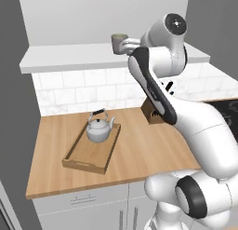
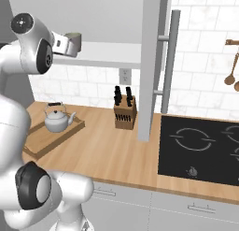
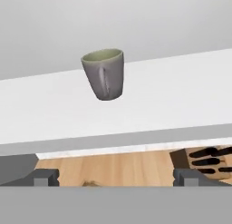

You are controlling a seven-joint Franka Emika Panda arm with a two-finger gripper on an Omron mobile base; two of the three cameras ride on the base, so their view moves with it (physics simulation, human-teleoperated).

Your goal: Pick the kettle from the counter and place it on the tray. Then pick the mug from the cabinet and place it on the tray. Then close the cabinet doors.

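The grey-green mug (image 3: 104,73) stands upright on the white shelf floor of the cabinet (image 3: 181,91), its handle turned toward the hand camera. My gripper (image 3: 116,177) is open and level with the shelf edge, a short way in front of the mug and apart from it, with nothing between its fingers (image 3: 45,177). From the right base the gripper (image 2: 69,44) is right beside the mug (image 2: 74,40). The silver kettle (image 1: 98,127) sits upright at the far end of the wooden tray (image 1: 83,161) on the counter (image 1: 148,154). One cabinet door (image 2: 150,61) stands open, seen edge-on, with its bar handle (image 2: 169,61).
A knife block (image 2: 125,112) stands at the back of the counter by the tiled wall. A black cooktop (image 2: 200,146) lies to the right, and wooden utensils (image 2: 231,61) hang above it. White drawers (image 1: 79,201) run under the counter.
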